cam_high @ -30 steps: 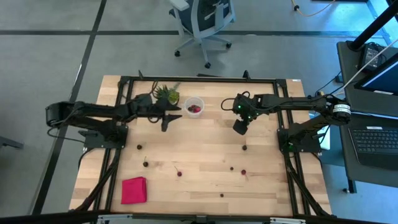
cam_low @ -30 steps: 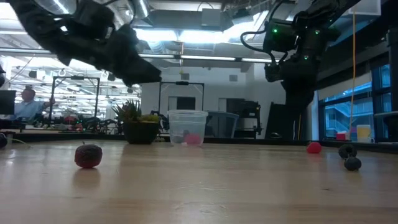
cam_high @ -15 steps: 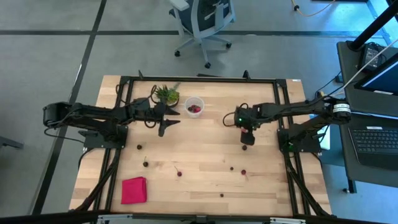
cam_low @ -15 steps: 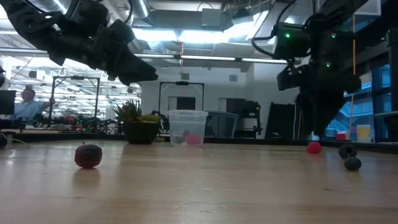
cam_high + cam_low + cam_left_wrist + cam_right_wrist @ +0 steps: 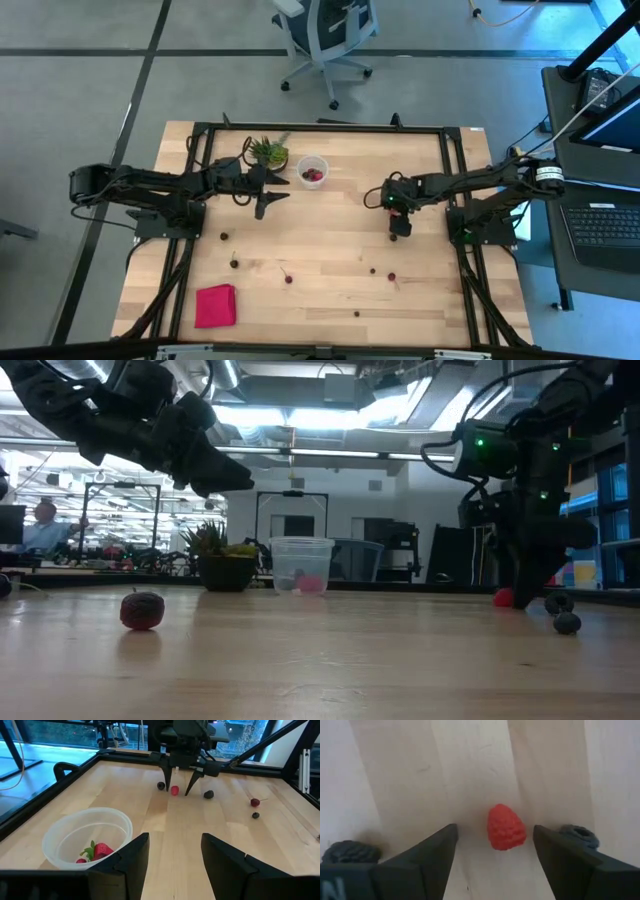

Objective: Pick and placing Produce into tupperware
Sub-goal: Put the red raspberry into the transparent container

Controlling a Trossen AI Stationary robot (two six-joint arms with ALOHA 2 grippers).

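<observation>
A red raspberry [image 5: 506,826] lies on the wooden table, with a dark berry [image 5: 350,851] and another dark berry [image 5: 577,832] close on either side. My right gripper [image 5: 495,829] is open and points down, its fingers on either side of the raspberry without touching it; the left wrist view shows the same right gripper [image 5: 180,782]. The clear tupperware [image 5: 312,170] stands near the far edge with red fruit [image 5: 100,850] in it. My left gripper [image 5: 272,198] hovers open just left of the tupperware. More produce lies scattered toward the near side, such as one fruit [image 5: 287,277] and another [image 5: 391,276].
A spiky potted plant [image 5: 268,152] stands left of the tupperware. A pink-red cloth [image 5: 215,305] lies at the near left corner. A dark red fruit [image 5: 143,610] sits on the left of the low view. A black frame rims the table [image 5: 320,128].
My right gripper has moved toward the table's near edge and down, from above the table to table level, and now stands with its fingers around the raspberry. The raspberry has stayed in place.
</observation>
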